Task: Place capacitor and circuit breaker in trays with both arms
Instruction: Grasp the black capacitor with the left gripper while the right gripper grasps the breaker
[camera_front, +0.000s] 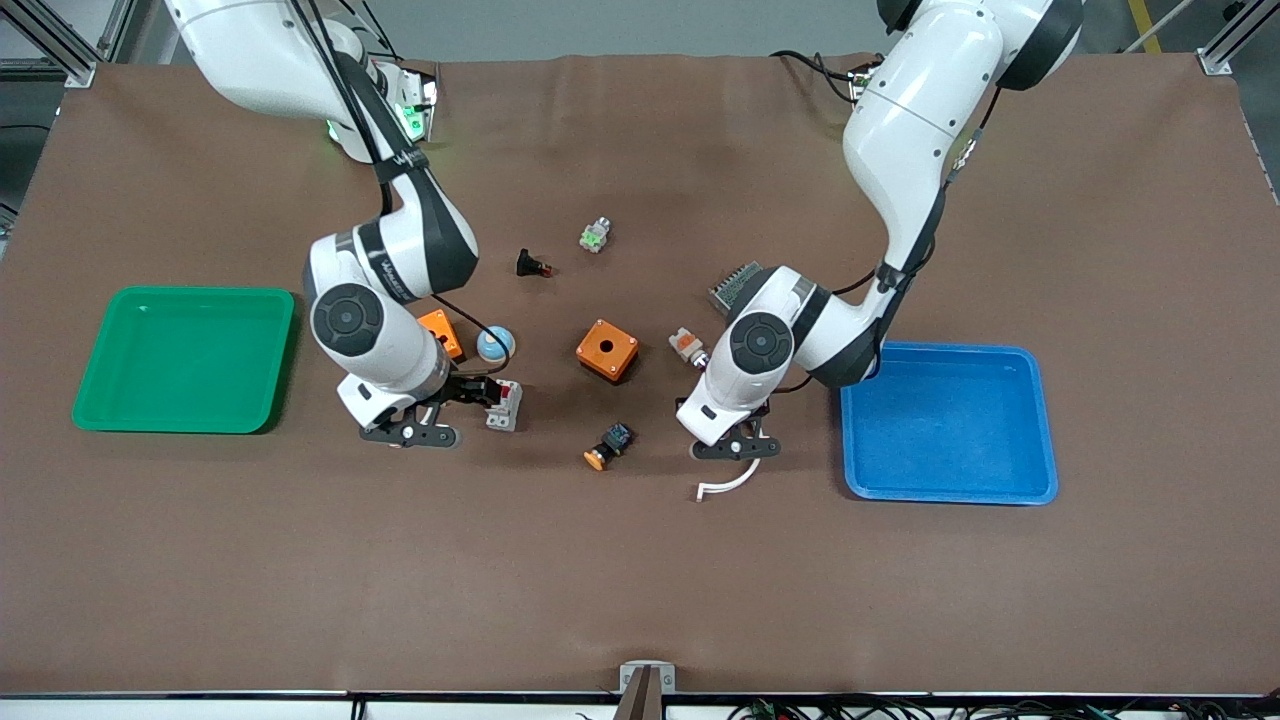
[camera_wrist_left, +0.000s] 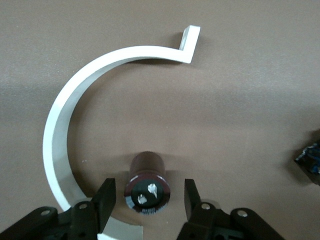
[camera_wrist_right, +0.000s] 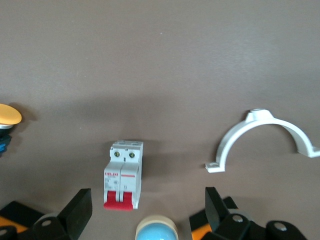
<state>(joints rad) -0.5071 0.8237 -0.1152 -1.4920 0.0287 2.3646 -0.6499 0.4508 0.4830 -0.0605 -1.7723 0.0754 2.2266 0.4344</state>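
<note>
Front view: the left arm is seen low over the mat, the right still higher up, each set up for its own pick. Trays first: the green tray (camera_front: 185, 358) lies at the right arm's end of the table, the blue tray (camera_front: 948, 422) at the left arm's end, presumably the drop spots, one per arm.

The right gripper (camera_front: 462, 392) is still high above the circuit breaker (camera_front: 505, 405). In the right wrist view the fingers (camera_wrist_right: 77, 210) are spread wide, with the circuit breaker (camera_wrist_right: 123, 174) lying below them on the mat, nothing clamped. A blue-topped part (camera_wrist_right: 157, 229) sits just beside it, under the gripper; it could be caught on closing. A white clamp (camera_wrist_right: 262, 138) lies well apart.

The left gripper (camera_front: 737, 436) is lowered. In the left wrist view its fingers (camera_wrist_left: 105, 199) are apart, the capacitor (camera_wrist_left: 148, 183) upright between them, untouched. A white curved bracket (camera_wrist_left: 70, 125) wraps around the capacitor and touches one finger, likely a snag risk.

Judged: both pre-grasp, closing is next for the left, lowering for the right.
</note>
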